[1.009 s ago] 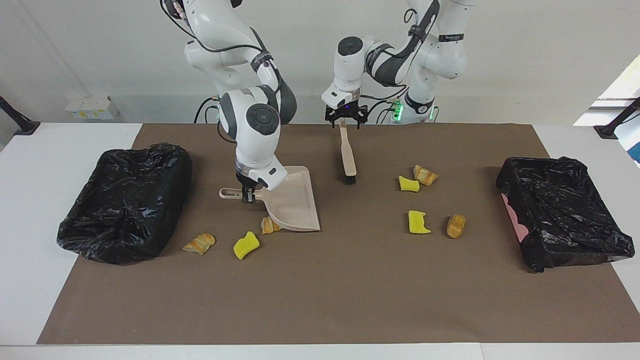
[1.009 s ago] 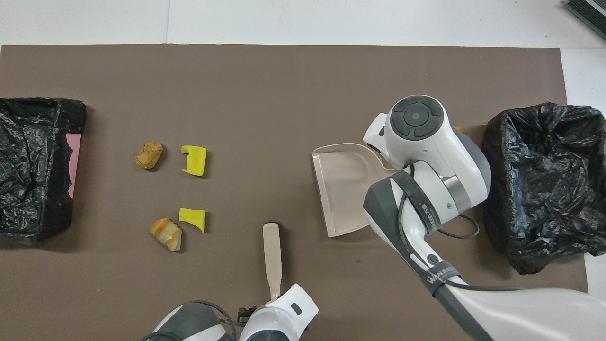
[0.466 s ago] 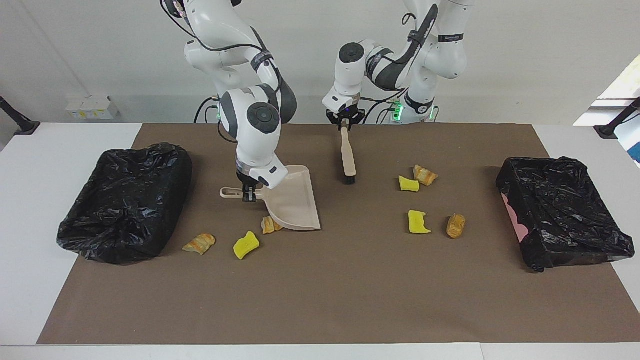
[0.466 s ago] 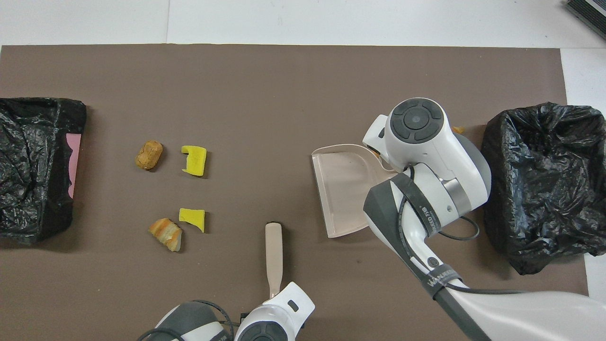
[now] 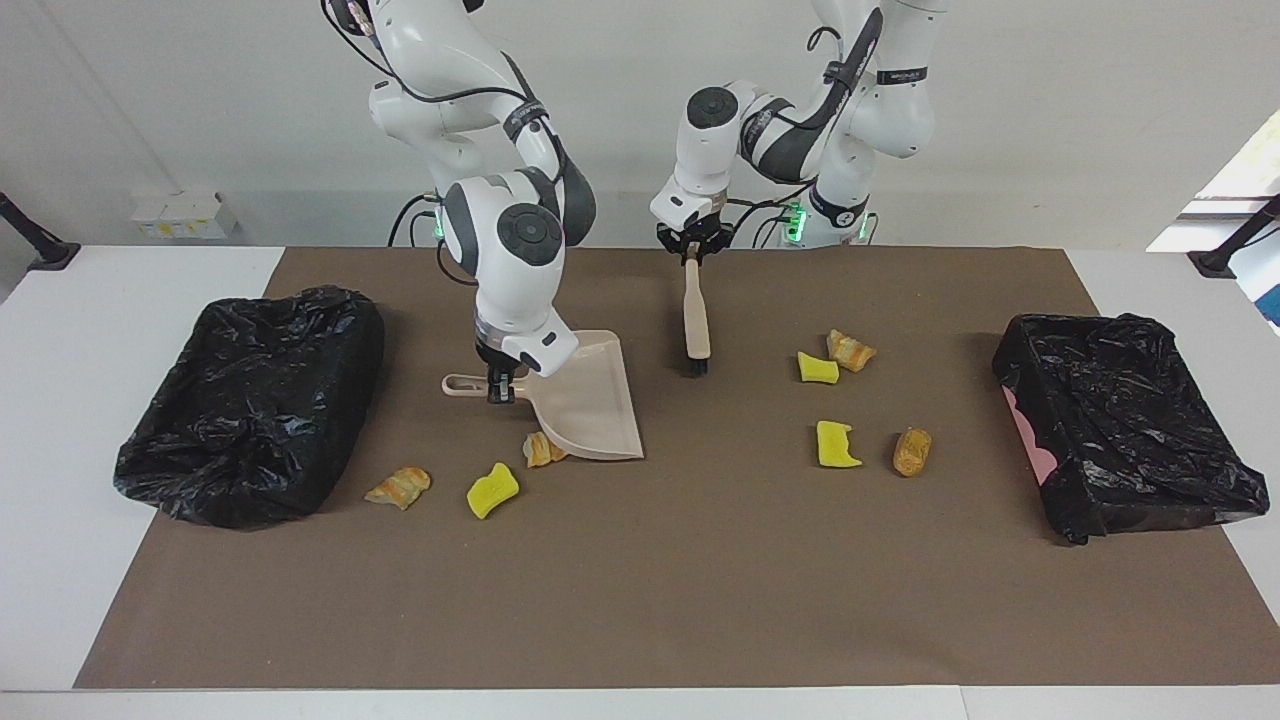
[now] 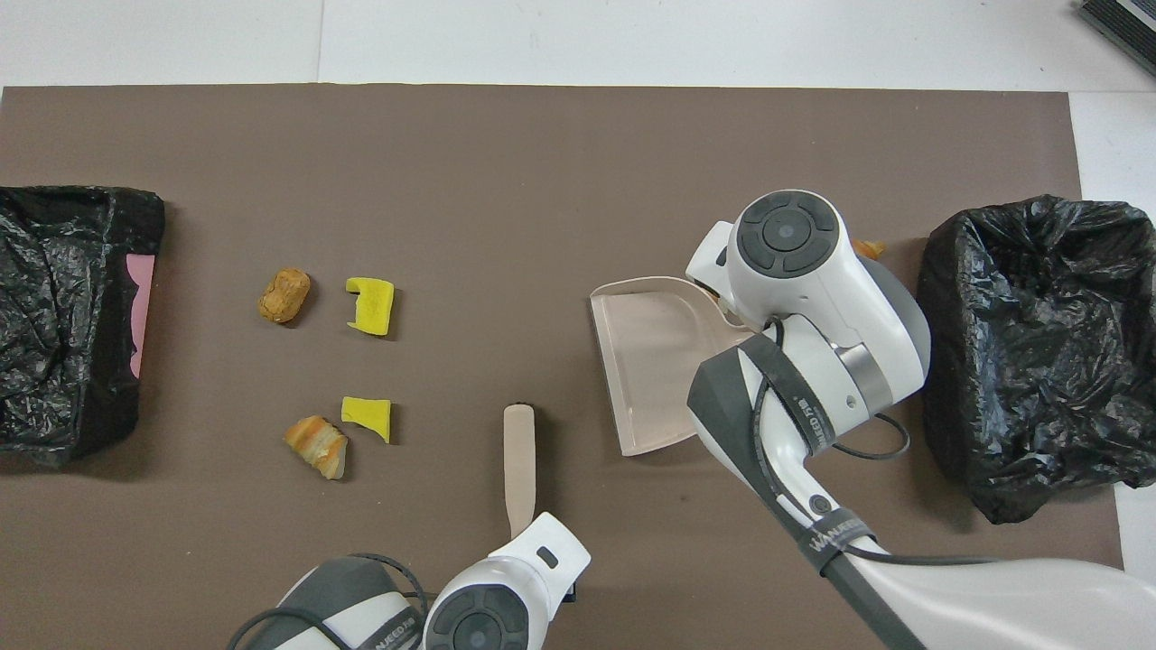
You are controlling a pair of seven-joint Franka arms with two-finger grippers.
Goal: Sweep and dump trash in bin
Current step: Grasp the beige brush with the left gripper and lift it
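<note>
Clock directions take twelve as pointing straight away from the robots.

1. The left gripper [image 5: 691,250] is pinched tight on the handle end of the brush [image 5: 695,320]. The bristles rest on the mat at its twelve o'clock. Lift it only slightly, as a grip this far out on the handle may let it swing.
2. The right gripper [image 5: 498,388] is clamped on the handle of the dustpan [image 5: 590,410], whose mouth faces nine o'clock.
3. Four scraps [image 5: 836,444] lie at the brush's nine to ten o'clock. Sweep these toward three, into the mouth.
4. One pastry lump [image 5: 542,450] touches the dustpan's side wall at twelve, and two more scraps [image 5: 492,490] lie at one o'clock. Turn the dustpan before sweeping these.
5. The bin [image 5: 250,400] sits at the dustpan's three o'clock, ready for dumping.
</note>
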